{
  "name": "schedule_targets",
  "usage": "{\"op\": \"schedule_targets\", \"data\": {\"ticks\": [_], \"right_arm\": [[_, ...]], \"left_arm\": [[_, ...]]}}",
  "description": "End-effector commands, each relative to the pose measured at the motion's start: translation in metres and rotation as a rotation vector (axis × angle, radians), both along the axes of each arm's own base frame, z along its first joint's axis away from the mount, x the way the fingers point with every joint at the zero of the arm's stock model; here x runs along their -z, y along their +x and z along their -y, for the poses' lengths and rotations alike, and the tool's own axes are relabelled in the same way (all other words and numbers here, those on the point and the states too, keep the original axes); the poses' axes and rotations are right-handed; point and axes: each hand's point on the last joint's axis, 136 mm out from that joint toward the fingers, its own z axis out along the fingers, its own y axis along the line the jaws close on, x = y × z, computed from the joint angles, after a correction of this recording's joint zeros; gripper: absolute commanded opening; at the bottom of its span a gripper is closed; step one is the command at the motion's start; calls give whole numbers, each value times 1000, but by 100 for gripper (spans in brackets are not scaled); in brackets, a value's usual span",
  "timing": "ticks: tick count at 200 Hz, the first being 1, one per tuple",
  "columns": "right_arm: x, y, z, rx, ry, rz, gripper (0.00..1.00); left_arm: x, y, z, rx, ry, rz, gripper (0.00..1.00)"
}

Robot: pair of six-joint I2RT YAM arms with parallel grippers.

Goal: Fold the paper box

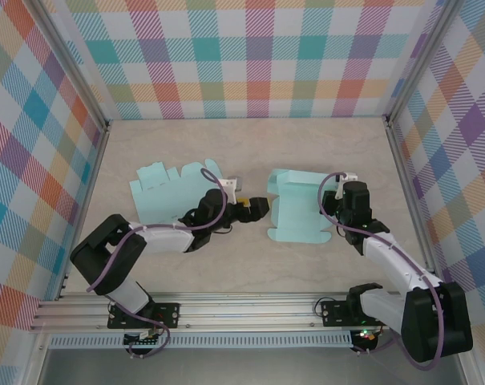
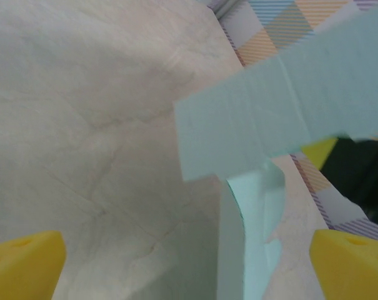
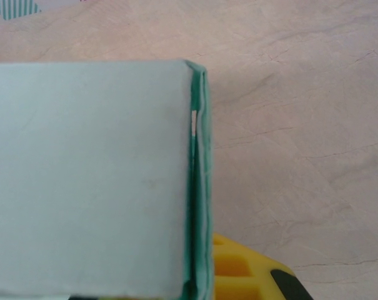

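Overhead, flat sheet (image 1: 163, 186); right wrist, doubled box edge (image 3: 200, 187).

Probably a lab test cell: plaid-walled enclosure (image 1: 258, 56), aluminium rail (image 1: 242, 321).

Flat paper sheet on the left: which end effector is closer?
Left. The left end effector sits just right of the sheet; the right end effector is at the box's right edge.
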Motion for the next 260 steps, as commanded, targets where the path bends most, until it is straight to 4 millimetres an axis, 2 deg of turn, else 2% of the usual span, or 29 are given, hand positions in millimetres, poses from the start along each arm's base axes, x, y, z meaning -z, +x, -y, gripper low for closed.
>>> {"op": "schedule_targets", "data": {"ticks": [1,27,99,122,156,202,239,260], "right_arm": [[-6,3,-5,-26,0,24,0],[-5,3,-5,-29,-1,23,0],[-6,1,-6,-31,1,28,0],[-6,2,-6,-32,3,29,0],[-6,2,-6,-35,3,30,0],[-6,2,-7,-37,3,31,0],[-6,2,-7,-40,4,31,0],[-7,2,-7,-42,4,32,0]], "left_arm": [[-28,-14,8,23,-43,97,100],[-35,-17,20,37,-40,108,100],[-47,7,59,62,-124,96,100],[-46,11,63,61,-122,92,99],[-56,14,66,60,-151,121,97],[-74,13,73,83,-230,184,86],[-87,12,79,94,-278,257,83],[-87,14,83,101,-289,266,81]]}}
